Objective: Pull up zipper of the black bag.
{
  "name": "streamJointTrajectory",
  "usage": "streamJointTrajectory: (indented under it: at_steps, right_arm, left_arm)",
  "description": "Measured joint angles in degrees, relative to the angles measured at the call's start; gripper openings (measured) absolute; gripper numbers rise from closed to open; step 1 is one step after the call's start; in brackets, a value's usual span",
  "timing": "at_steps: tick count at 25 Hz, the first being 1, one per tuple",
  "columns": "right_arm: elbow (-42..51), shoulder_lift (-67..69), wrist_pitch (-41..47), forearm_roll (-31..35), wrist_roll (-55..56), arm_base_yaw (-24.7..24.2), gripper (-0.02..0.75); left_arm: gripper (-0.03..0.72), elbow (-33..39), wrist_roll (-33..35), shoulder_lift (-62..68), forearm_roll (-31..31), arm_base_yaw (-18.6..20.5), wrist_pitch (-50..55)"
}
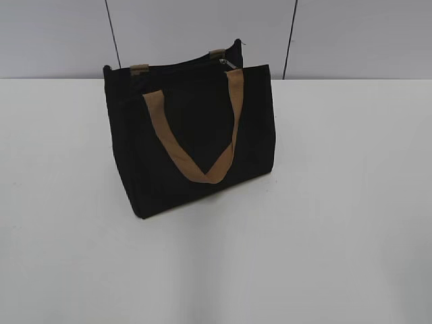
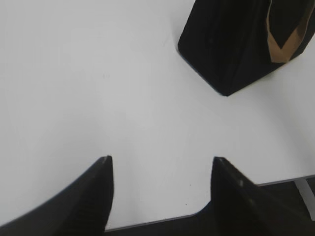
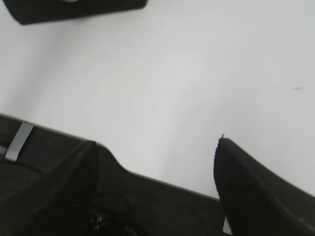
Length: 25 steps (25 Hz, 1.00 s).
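Here: black bag (image 1: 192, 145) upright, zipper (image 1: 223, 62) pull at right end | left fingers (image 2: 101, 182) spread, empty | right fingers (image 3: 236, 167) spread, empty

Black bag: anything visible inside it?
No. The bag stands upright on the white table; only the zipper pull shows at the top right. The front panel and strap hide the interior.

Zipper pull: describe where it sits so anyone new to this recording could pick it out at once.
On the white table stands one black bag. Follow its top edge toward the right end, beside the far tan strap. The zipper pull is the only small silvery glint against black fabric.
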Motion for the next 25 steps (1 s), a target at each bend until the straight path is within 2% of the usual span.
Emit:
streamJointTrajectory:
  at_steps: [3,8,25]
  right_arm:
    - [1.5,-8.0,-0.1,-4.2,3.8,0.0,0.557]
    - [1.7,-9.9,-0.2,-9.2,5.4,0.0,0.557]
    - [1.7,-9.9,-0.5,-10.3,3.6,0.0,0.557]
  left_arm:
    - [0.468,0.1,0.9,-0.4,0.0,0.0,-0.5]
    - [0.468,1.0,1.7,-0.4,0.0,0.0,-3.7]
    - [0.468,2.3,2.0,-0.4,0.0,0.0,-6.1]
